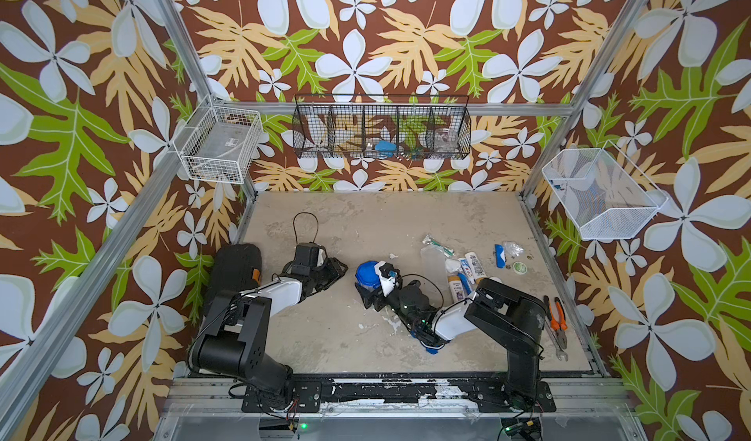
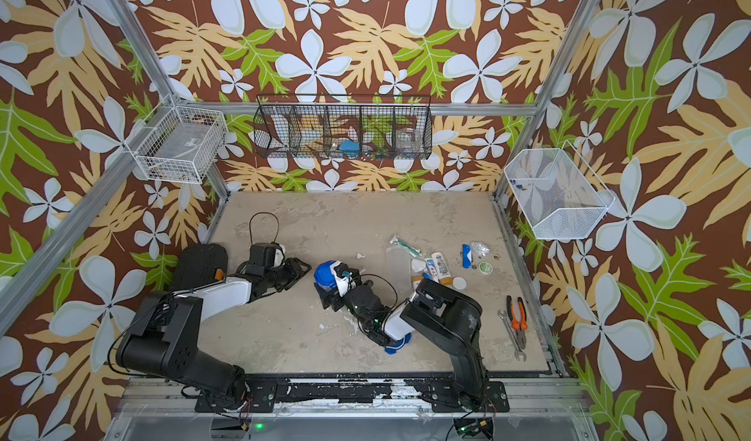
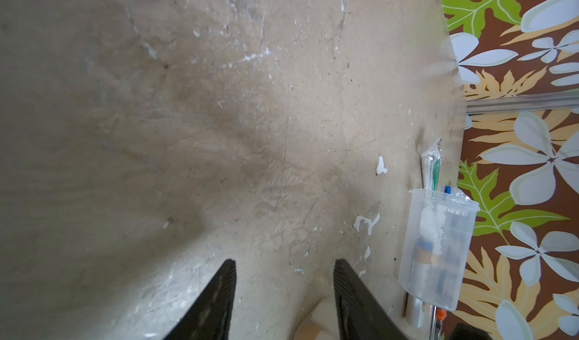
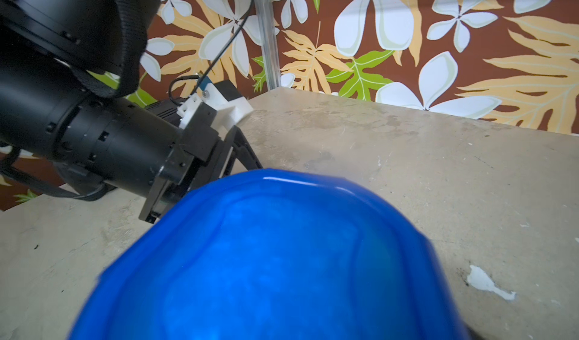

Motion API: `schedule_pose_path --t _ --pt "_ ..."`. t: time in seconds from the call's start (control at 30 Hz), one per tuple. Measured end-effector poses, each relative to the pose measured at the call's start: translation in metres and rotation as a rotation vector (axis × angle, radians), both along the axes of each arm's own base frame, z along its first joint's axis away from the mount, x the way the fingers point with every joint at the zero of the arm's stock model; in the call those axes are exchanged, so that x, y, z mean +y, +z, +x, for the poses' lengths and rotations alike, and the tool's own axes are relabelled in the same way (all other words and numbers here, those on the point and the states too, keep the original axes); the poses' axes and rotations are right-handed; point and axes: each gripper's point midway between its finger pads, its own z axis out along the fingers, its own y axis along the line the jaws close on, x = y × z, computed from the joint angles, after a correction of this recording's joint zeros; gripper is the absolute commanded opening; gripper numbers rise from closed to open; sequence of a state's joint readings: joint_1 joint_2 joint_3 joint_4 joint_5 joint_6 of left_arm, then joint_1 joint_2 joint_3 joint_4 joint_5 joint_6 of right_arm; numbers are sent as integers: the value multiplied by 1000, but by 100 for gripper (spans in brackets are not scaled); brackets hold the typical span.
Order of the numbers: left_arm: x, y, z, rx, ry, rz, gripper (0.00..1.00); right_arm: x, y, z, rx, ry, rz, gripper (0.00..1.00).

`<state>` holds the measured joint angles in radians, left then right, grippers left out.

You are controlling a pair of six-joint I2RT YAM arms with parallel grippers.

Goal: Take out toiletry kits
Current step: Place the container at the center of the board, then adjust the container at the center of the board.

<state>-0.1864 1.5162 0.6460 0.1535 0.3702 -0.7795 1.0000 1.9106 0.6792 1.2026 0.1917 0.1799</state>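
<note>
Toiletry kit items lie loose on the table's right side: a wrapped toothbrush [image 1: 438,244] [image 3: 432,166], white and blue tubes [image 1: 467,271] [image 2: 437,266], a small blue piece [image 1: 499,255], a clear wrapper [image 1: 513,248] and a round green tin [image 1: 519,267] [image 2: 485,267]. An open clear jar [image 1: 434,262] [image 3: 438,250] lies on its side beside them. A second jar with a blue lid [image 1: 367,274] [image 4: 266,260] stands mid-table. My right gripper [image 1: 367,289] is right at it, and the lid hides its jaws in the right wrist view. My left gripper [image 1: 339,274] [image 3: 284,261] is open over bare table, left of that jar.
Orange pliers [image 1: 554,315] and a wrench [image 1: 558,345] lie near the table's right edge. A black wire basket [image 1: 382,105] hangs on the back wall, and white baskets hang at left [image 1: 219,146] and right [image 1: 601,195]. A black bag [image 1: 237,268] sits at the table's left.
</note>
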Motion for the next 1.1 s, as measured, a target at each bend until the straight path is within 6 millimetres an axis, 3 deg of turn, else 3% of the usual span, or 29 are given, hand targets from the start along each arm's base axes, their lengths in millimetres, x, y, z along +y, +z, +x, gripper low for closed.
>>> schedule_pose_path --t 0.13,0.3,0.53,0.63,0.7,0.73,0.77,0.83,0.9,1.0,1.1 --pt "-2 16 5 -45 -4 -12 58 -1 12 -21 4 13 -17 100" --pt "-2 35 6 -89 -6 -17 61 -17 24 -47 34 -2 -45 100" --pt "0 79 8 -190 -15 -6 69 -40 84 -73 51 -27 28 100" --pt "-5 99 8 -245 -49 -8 71 -52 112 -75 91 -59 81 86" --pt "-14 109 4 -275 -99 -8 72 -63 124 -70 149 -101 118 57" --pt "-22 114 0 -290 -138 -10 73 -70 125 -61 198 -134 133 41" --pt "-30 118 -6 -307 -179 -10 74 -78 123 -49 256 -170 152 34" --pt "-44 127 -17 -339 -246 -9 77 -96 105 -31 387 -221 202 37" --pt "-50 131 -26 -365 -289 -7 77 -106 77 -33 512 -224 259 42" --pt "-52 121 -35 -349 -321 -2 76 -99 40 -44 697 -180 286 39" --pt "-55 117 -42 -344 -346 2 76 -84 40 -28 783 -200 308 37"
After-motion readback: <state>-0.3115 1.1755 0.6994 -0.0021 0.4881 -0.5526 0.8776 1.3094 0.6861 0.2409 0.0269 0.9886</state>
